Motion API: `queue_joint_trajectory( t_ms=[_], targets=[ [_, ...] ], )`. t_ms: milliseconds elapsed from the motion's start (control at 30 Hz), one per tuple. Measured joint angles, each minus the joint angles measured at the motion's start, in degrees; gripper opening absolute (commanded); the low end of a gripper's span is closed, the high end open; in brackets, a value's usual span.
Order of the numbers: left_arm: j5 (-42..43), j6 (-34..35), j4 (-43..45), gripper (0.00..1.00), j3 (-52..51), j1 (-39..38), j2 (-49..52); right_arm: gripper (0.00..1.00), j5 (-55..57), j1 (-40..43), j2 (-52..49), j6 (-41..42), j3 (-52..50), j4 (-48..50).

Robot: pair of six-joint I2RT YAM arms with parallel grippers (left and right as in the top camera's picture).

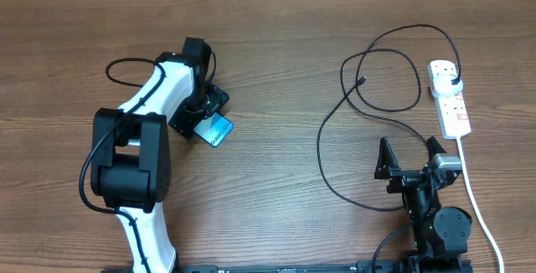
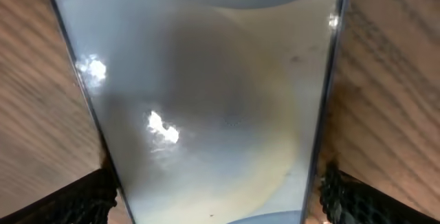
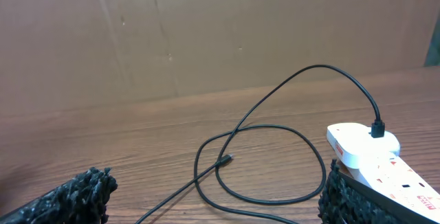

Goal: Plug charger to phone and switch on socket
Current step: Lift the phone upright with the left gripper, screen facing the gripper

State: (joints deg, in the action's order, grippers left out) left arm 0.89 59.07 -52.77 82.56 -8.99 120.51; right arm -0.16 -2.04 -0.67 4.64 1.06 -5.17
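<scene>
So far only the groundwork shows. The long thin black charger (image 1: 318, 147) cable has its black plug (image 1: 452, 79) seated in the far end of the white elongated socket (image 1: 455, 112) strip. The strip lies on the right side of the brown wooden table (image 1: 276, 22), with its thick white cord (image 1: 474, 198) trailing toward the near edge. From the plug the cable loops across the wood, and its small connector tip (image 1: 362, 80) lies loose, well apart from the slim rectangular phone (image 1: 218, 130) with the bright blue screen, which lies on the left half of the table.

The left pincer (image 1: 201, 112) is down over the phone with its jaws spread wide. In the wrist view the glossy screen fills the gap, and a black fingertip (image 2: 69, 200) sits just beside each long edge. Whether the pads touch those edges I cannot tell, and nothing shows a squeeze. The right pincer (image 1: 409, 160) is released as well and empty, raised near the table's near edge, close to the socket and facing the cable loop.

By my judgement the task is at an early stage. What remains is to pick up the connector tip, bring it to the phone's port and push it in, then press the socket's switch. Red markings show on the strip, but whether it is on cannot be read.
</scene>
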Motion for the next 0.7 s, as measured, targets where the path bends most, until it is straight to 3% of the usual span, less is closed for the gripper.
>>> queue_joint_trajectory(
  t_ms=[267, 700],
  targets=[
    [-0.04, -2.75, 0.52, 0.94, -0.52, -0.02, -0.24, 1.0, -0.02, 0.0, 0.0, 0.02, 0.0, 0.04],
    [-0.28, -13.97, 0.28, 0.78, -0.7, -0.04, -0.35, 1.0, 0.0, 0.0, 0.0, 0.04, 0.0, 0.02]
  ],
)
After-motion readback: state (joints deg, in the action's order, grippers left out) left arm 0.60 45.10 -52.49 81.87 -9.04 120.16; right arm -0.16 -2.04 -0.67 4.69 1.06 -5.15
